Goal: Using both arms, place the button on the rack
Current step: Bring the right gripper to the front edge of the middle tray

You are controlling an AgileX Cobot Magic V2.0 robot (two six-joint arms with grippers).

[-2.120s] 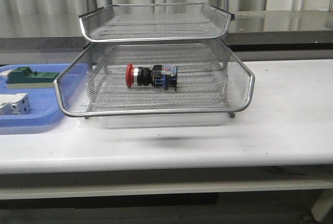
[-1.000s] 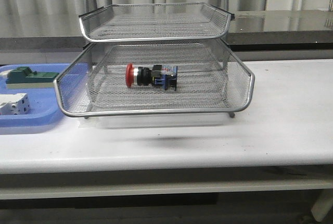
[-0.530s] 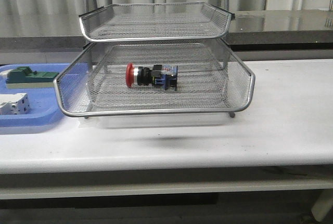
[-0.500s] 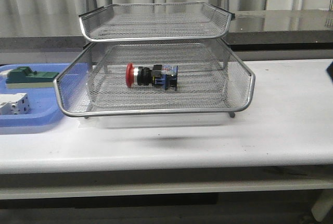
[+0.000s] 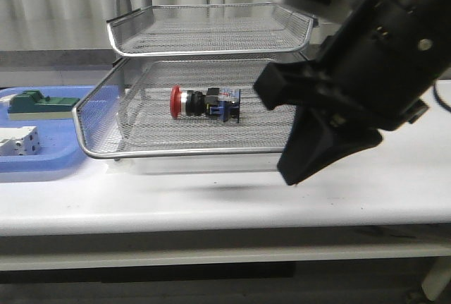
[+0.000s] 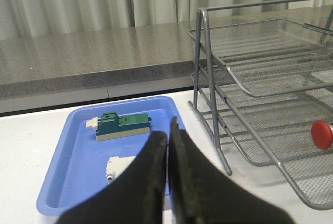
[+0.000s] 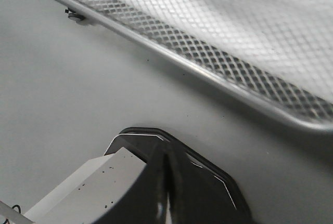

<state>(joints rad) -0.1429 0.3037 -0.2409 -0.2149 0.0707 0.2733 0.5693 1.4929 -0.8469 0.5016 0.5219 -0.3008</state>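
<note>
The button lies on its side in the pulled-out lower tray of the wire-mesh rack, its red mushroom head pointing toward my left and its blue rear block toward my right. It rests on the mesh floor, about midway between the tray's side walls, apart from both. In my left wrist view only the red head shows, behind the tray's wire rim.

My right arm fills the right side of the front view, in front of the rack's right corner, and it hides part of the tray rim there. My right fingers are pressed together with nothing between them. They hang over the white desk, near the tray's front rail and mesh wall, not touching it.

My left fingers are also closed against each other and empty. They sit above the near edge of the blue plastic tray, which stands on the desk just beside the rack on my left. In that tray a green flat block lies toward the far end, and a white boxy part lies nearer to me, partly hidden behind my fingers. The rack's upper tray is empty.
</note>
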